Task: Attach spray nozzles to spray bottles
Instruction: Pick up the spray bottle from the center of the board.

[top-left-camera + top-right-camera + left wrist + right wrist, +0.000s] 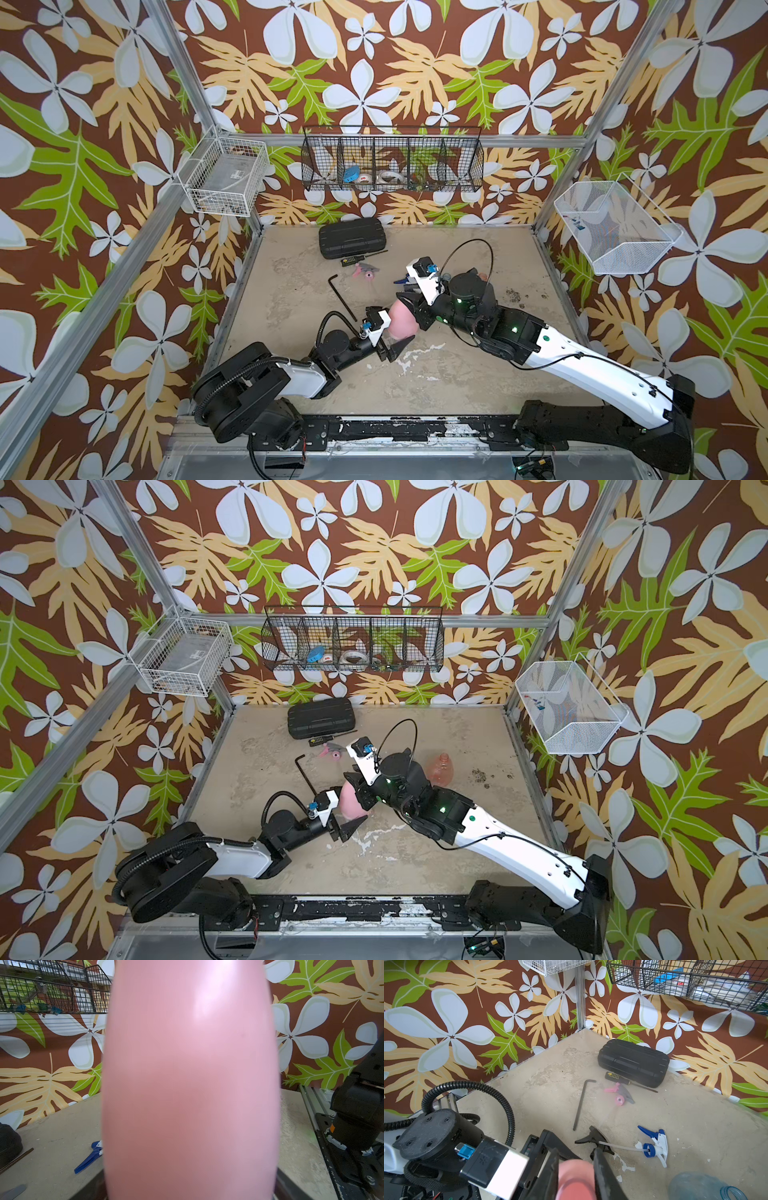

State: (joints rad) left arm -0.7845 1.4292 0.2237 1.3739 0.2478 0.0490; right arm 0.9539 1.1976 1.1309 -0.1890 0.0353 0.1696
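Farthest left on the table (478,374), a black L-shaped hex key (343,297) is seen lying flat. Behind it, a black ribbed case (352,237) is set against the back wall. A screwdriver (353,261) with a black and yellow handle is laid just in front of the case. The pink and grey nozzle (365,271) is found just beside the screwdriver, on its side and unattached.

Near the centre, the left gripper (395,332) is reached in from the left around the lower body of the pink bottle (401,318). The bottle fills the left wrist view (191,1084), and only dark slivers of the fingers are shown beside it. Whether the pads are pressed on the bottle cannot be told.

The bottle's neck is pinched between the fingers (600,1167) of the right gripper (409,303), which is brought in from the right. No nozzle is fitted on the neck. The base is held clear of the table.

Beyond the right gripper, the black nozzle (593,1140) and the white and blue nozzle (656,1145) are laid side by side, with a thin clear tube run between them. Further right, the orange bottle (444,769) is partly hidden behind the right arm. The clear bluish bottle (702,1186) is seen only at the edge of the right wrist view, near the white and blue nozzle.
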